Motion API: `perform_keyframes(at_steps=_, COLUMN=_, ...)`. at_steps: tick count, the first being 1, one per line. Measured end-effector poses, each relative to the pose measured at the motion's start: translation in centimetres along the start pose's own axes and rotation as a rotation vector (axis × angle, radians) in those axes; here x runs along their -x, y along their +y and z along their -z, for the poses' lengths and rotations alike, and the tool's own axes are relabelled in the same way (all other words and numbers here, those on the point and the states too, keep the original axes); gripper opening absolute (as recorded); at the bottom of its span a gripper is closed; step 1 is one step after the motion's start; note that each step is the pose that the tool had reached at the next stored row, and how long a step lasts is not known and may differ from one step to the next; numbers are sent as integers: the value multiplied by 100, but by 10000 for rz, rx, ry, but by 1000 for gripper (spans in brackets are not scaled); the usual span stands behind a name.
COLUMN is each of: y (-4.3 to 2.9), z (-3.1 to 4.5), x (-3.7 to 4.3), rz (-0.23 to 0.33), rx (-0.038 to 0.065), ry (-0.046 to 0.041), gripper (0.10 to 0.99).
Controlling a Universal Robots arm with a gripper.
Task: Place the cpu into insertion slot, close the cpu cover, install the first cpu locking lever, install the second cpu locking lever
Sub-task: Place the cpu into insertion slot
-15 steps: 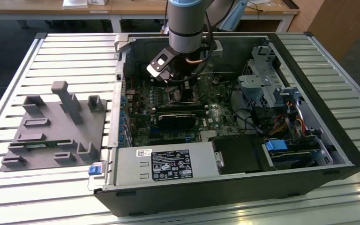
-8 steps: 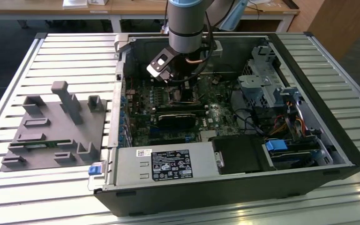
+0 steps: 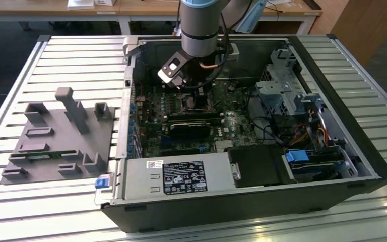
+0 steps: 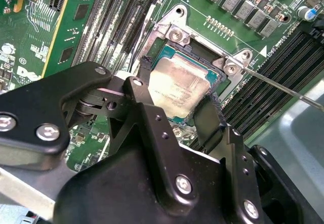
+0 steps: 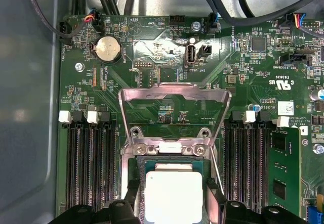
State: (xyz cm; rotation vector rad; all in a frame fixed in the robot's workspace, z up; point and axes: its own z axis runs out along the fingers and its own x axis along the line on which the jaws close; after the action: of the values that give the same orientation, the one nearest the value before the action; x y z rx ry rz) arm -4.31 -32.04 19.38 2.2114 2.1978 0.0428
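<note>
**Chip (image 4: pixel 179 90) (image 5: pixel 173 196) at the Socket (image 5: pixel 169 164), Cover (image 5: pixel 174 88) Open**

Reaches down into the open computer case (image 3: pixel 247 206) on the slatted desk (image 3: pixel 66 55). Straddles the chip with open narrow jaws, fingers (image 4: pixel 207 128) beside two opposite edges. The chip is square over the socket on the green circuit board (image 5: pixel 243 77); cannot tell whether seated or just above. Has the cover tipped open beyond the socket.
</note>
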Motion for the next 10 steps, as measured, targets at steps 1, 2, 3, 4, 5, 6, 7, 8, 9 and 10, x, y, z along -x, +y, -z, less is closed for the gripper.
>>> perform_keyframes(at_steps=1, y=1, z=0, x=-3, rz=0, rx=1, ry=1, gripper=612)
perform_keyframes(at_steps=2, y=2, z=0, x=-5, rz=0, rx=0, ry=0, gripper=612)
perform_keyframes(at_steps=3, y=2, z=0, x=-7, rz=0, rx=-1, ry=-1, gripper=612)
perform_keyframes(at_steps=4, y=4, z=0, x=-10, rz=-1, rx=0, ry=0, gripper=612)
perform_keyframes(at_steps=5, y=6, z=-1, x=-12, rz=-1, rx=0, ry=0, gripper=612)
perform_keyframes(at_steps=6, y=7, z=-1, x=-14, rz=-2, rx=0, ry=-1, gripper=612)
perform_keyframes(at_steps=7, y=8, z=-1, x=-16, rz=-2, rx=0, ry=0, gripper=612)
perform_keyframes(at_steps=8, y=9, z=-2, x=-18, rz=-2, rx=0, ry=0, gripper=612)
perform_keyframes(at_steps=9, y=11, z=-2, x=-21, rz=0, rx=0, ry=-1, gripper=612)
perform_keyframes(at_steps=10, y=12, z=-2, x=-23, rz=0, rx=0, ry=0, gripper=612)
